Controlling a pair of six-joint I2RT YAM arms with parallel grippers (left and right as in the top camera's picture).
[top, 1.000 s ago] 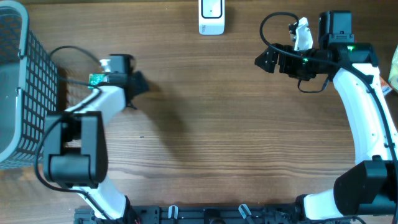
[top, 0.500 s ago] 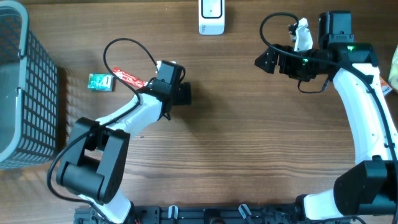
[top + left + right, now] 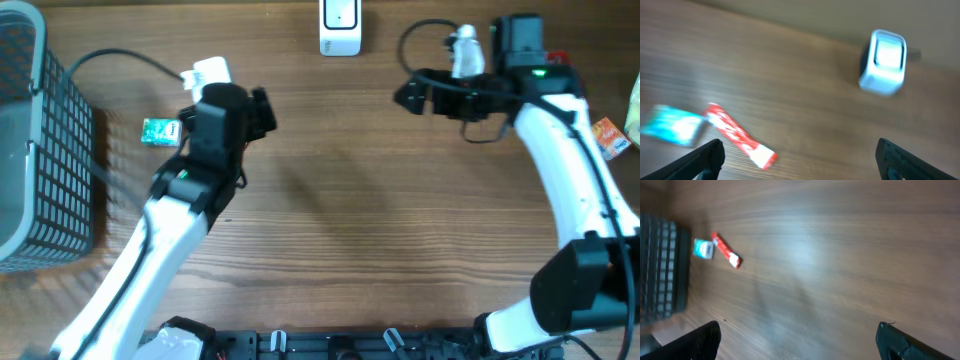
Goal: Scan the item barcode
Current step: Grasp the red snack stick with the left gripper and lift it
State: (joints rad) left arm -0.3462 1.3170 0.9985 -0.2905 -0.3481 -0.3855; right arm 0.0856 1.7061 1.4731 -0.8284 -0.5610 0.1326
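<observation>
Left gripper [image 3: 801, 161], jaws wide and empty, has swung round in the last second to face the scanner [image 3: 883, 62]; you still have the red packet [image 3: 740, 142] and teal packet [image 3: 672, 125] lying left of the scanner, so no scan is begun.

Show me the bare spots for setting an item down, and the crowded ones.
Bare: the table middle between left arm and right arm, below the scanner. Crowded: beside the basket, around the teal packet and red stick.
</observation>
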